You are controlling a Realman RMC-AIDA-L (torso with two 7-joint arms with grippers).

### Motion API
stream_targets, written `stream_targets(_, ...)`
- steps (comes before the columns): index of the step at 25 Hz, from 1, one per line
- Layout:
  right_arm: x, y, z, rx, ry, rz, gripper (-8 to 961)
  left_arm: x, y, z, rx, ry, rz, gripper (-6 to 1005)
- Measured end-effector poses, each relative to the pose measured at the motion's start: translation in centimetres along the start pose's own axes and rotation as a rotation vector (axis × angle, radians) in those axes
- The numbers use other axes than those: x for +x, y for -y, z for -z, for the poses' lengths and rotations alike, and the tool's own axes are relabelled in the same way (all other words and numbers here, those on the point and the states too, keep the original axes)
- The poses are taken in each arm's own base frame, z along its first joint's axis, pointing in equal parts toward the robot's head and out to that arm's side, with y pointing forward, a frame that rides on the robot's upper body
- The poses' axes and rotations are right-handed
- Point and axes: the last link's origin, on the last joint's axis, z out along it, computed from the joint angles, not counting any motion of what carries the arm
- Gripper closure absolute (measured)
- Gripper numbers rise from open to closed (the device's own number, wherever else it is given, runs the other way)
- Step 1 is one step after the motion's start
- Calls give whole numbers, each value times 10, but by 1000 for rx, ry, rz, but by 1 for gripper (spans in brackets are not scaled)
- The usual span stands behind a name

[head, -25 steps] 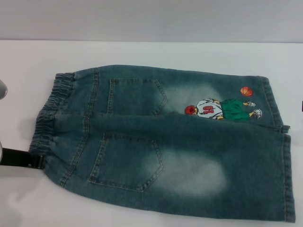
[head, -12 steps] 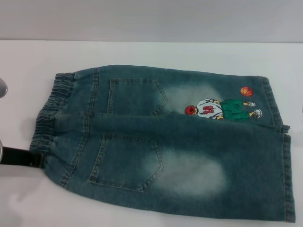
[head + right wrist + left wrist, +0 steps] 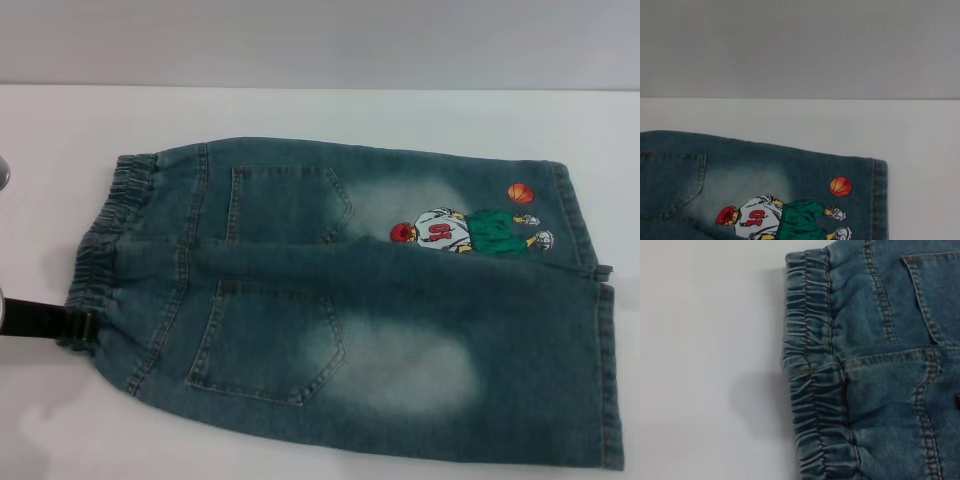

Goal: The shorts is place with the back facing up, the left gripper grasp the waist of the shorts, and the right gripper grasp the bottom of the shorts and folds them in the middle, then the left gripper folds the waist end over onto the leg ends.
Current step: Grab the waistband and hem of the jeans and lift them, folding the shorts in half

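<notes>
Since a moment ago, the left gripper (image 3: 75,330) has risen slightly, its black tip still at the near corner of the waist (image 3: 100,250); nothing else has shifted. Spread flat on the white surface (image 3: 300,110), back pockets up, the shorts (image 3: 350,300) lie with the gathered band toward the robot's left and the bottom (image 3: 590,300) hems toward its right, the cartoon print (image 3: 470,232) on the far leg. From where I stand, the risk is that the left claw pushes the elastic band along instead of getting under it, bunching the denim, or that it pinches only the top layer so the fold comes up crooked. Whether its jaws are spread or pinched I cannot tell; only a dark tip shows, touching the band's edge, holding nothing that I can see. No sign of the right gripper in any view.
</notes>
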Motion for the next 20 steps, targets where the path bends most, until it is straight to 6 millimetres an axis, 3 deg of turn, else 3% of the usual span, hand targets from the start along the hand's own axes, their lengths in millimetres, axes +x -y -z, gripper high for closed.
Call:
stream_targets(10, 0, 0, -1, -3, -2, 9, 342, -1, 1, -2, 2, 10, 1, 630)
stream_targets(20, 3, 0, -2, -4, -11, 6, 342, -3, 4, -2, 33, 29, -15, 243)
